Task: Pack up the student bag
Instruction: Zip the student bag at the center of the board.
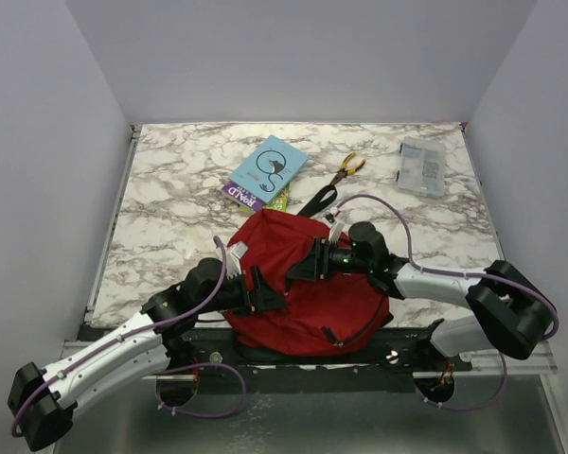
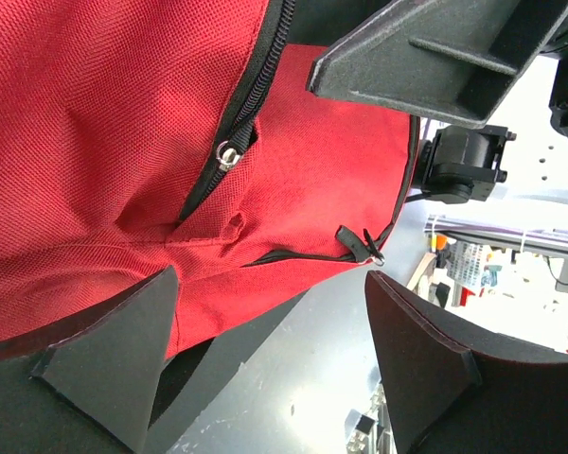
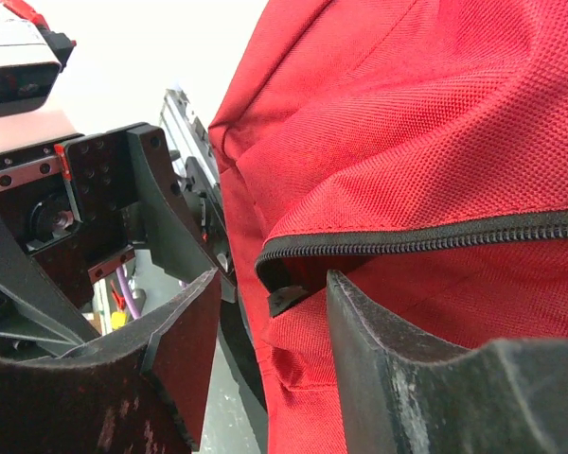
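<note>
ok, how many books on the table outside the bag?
2 certain: a light blue book overlapping a purple book, on the table just beyond the student bag. A green edge beneath them may be a third; the bag's inside is hidden.

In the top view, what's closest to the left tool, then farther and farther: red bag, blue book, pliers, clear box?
1. Red bag, right at the left tool.
2. Blue book, behind the bag.
3. Pliers, right of the book.
4. Clear box, far right.

The right claw (image 3: 270, 317) holds its fingers apart against the red student bag (image 3: 435, 104), with the black zipper (image 3: 426, 236) ending between them. The left claw (image 3: 123, 208) sits close beside it.
</note>
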